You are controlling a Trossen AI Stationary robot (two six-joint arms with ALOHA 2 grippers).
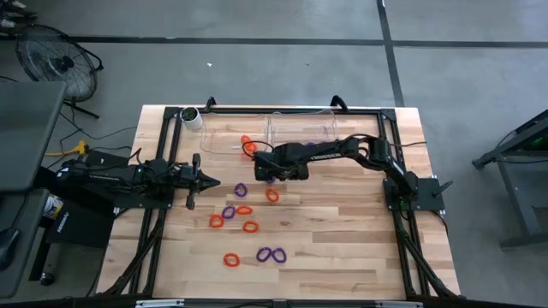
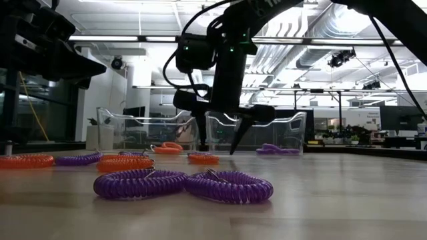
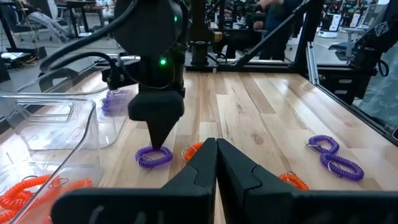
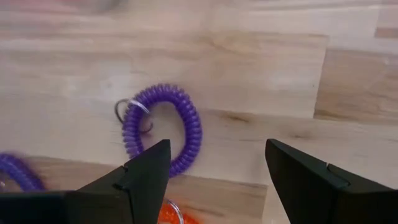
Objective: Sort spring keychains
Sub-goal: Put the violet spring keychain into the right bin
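Orange and purple coiled keychains lie scattered flat on the wooden table (image 1: 342,222). My right gripper (image 4: 214,168) is open and points down over the middle of the table (image 1: 264,168). It stands just above a purple keychain (image 4: 163,127) with a metal ring, which lies flat partly between the fingers. The left wrist view shows that keychain (image 3: 153,155) below the right gripper (image 3: 158,127). My left gripper (image 3: 216,155) is shut and waits level at the table's left side (image 1: 204,181), touching nothing.
Two clear bins stand at the far edge. The left bin (image 1: 229,128) holds orange keychains (image 3: 31,190) and the right bin (image 1: 300,128) holds purple ones (image 2: 277,149). A white cup (image 1: 191,118) stands at the far left corner. Two purple keychains (image 2: 183,185) lie near the near edge.
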